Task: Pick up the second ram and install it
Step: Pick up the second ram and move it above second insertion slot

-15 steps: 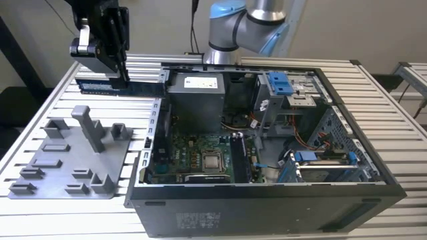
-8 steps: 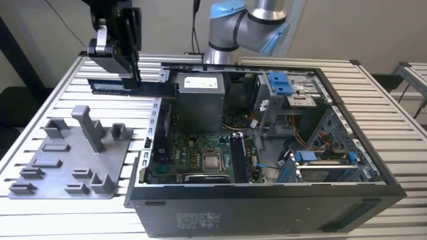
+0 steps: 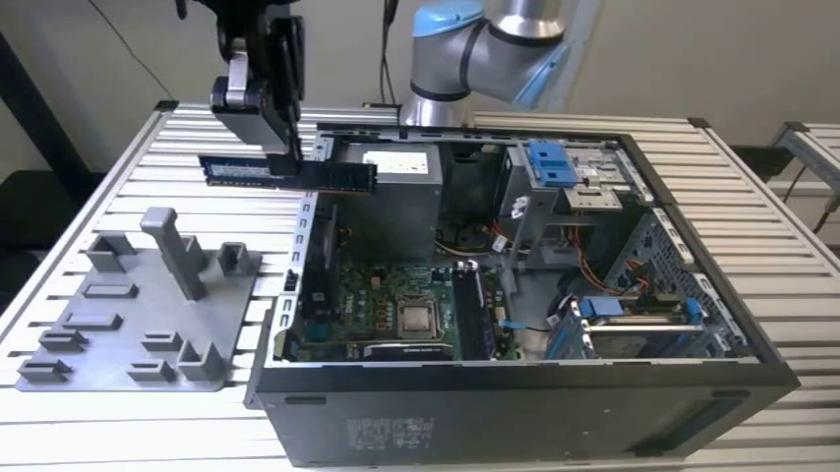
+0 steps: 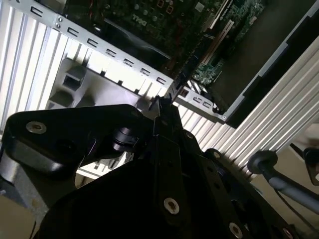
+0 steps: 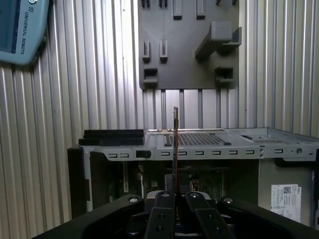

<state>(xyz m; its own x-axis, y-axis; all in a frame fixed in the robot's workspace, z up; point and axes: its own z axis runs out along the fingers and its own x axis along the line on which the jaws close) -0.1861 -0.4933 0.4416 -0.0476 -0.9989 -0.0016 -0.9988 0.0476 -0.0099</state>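
Second ram clamped in gripper, level above computer case wall.

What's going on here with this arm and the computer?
The arm's gripper is shut on the ram, holding it level in the air above the open case's edge on the exterior view's left, near the grey tray. The ram is not yet seated in the motherboard.

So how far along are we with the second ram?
Pickup looks done: the gripper is shut on the ram, lifted clear of the grey tray. In hand: it hangs level above the case's wall nearest the tray. Left: seating; it is not yet in a motherboard slot.
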